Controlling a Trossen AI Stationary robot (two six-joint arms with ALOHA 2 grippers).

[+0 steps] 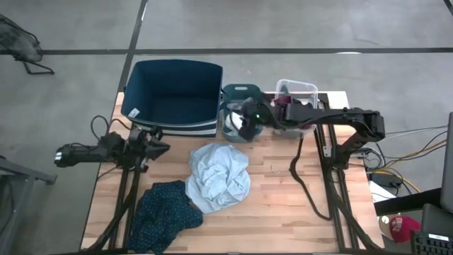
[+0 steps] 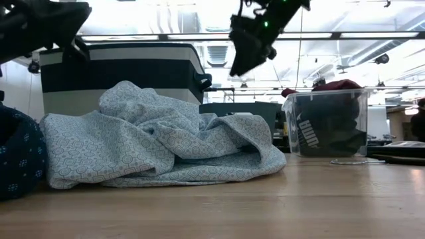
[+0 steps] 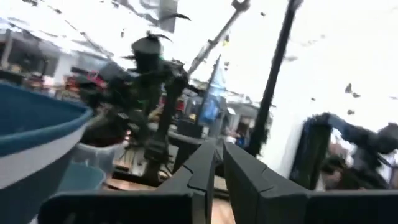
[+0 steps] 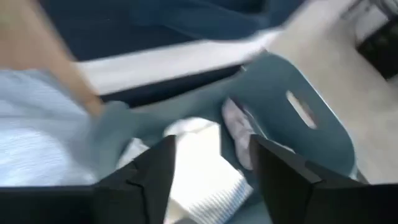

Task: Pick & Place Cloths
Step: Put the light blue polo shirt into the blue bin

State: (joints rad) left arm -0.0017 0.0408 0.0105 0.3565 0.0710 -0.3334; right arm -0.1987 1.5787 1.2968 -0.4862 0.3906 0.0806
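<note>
A pale blue-grey cloth [image 1: 219,177] [image 2: 159,139] lies crumpled in the middle of the table. A dark teal patterned cloth [image 1: 163,212] [image 2: 16,156] lies beside it, toward the near left. A white cloth [image 4: 199,165] [image 1: 232,125] lies inside the small teal bin [image 1: 237,95] [image 4: 298,118]. My right gripper [image 1: 248,127] [image 4: 211,168] [image 2: 249,50] hangs open above that bin, with nothing between its fingers. A clear bin [image 1: 301,92] [image 2: 329,123] holds maroon and dark cloths. My left gripper [image 1: 159,147] [image 3: 219,168] waits shut at the table's left, raised and holding nothing.
A large blue bin [image 1: 173,92] [image 2: 119,73] stands at the far edge, left of the teal bin. A dark strap [image 1: 301,177] lies on the wood at the right. Bare wood shows along the near right of the table [image 1: 283,219].
</note>
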